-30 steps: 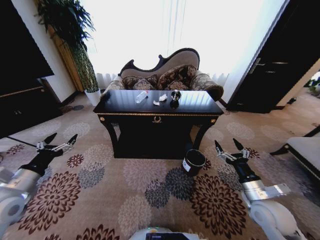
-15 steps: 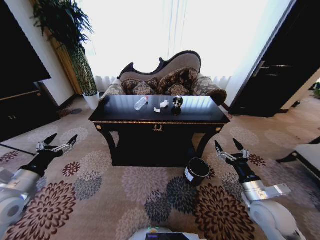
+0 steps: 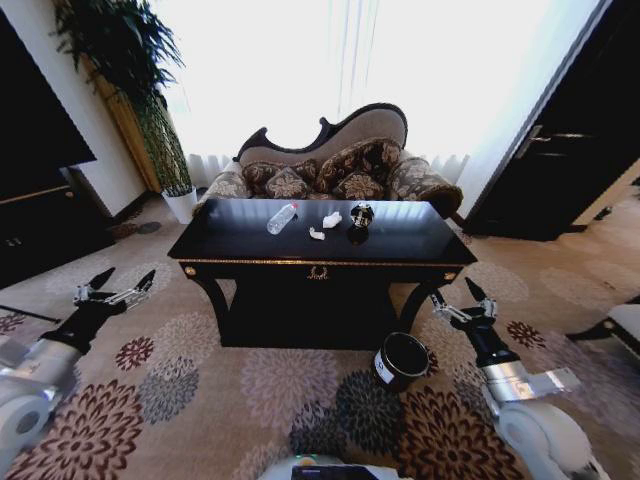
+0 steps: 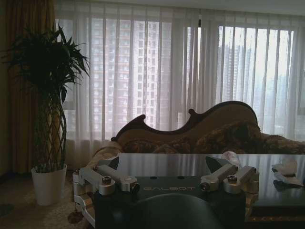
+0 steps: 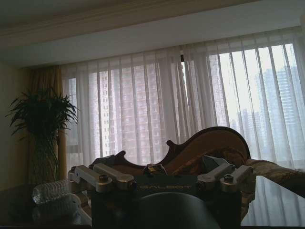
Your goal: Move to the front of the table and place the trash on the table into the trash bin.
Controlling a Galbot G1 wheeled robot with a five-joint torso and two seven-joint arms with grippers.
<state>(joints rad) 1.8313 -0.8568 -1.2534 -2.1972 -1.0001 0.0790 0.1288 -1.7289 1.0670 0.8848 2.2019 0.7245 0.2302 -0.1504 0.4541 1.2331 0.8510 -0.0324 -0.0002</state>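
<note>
We face the long glossy black bench (image 3: pixel 400 238) with gold trim. On its top lie a clear plastic bottle with a red cap (image 3: pixel 282 218), two small white paper wads (image 3: pixel 326 225) and a small dark round piece (image 3: pixel 361 214), close together near the middle. The small black cylindrical trash bin (image 3: pixel 402 360) stands on the floral carpet (image 3: pixel 250 380) by the bench's right leg. Our left gripper (image 3: pixel 112 286) and right gripper (image 3: pixel 458 299) hover low on either side, jaws spread open, empty
</note>
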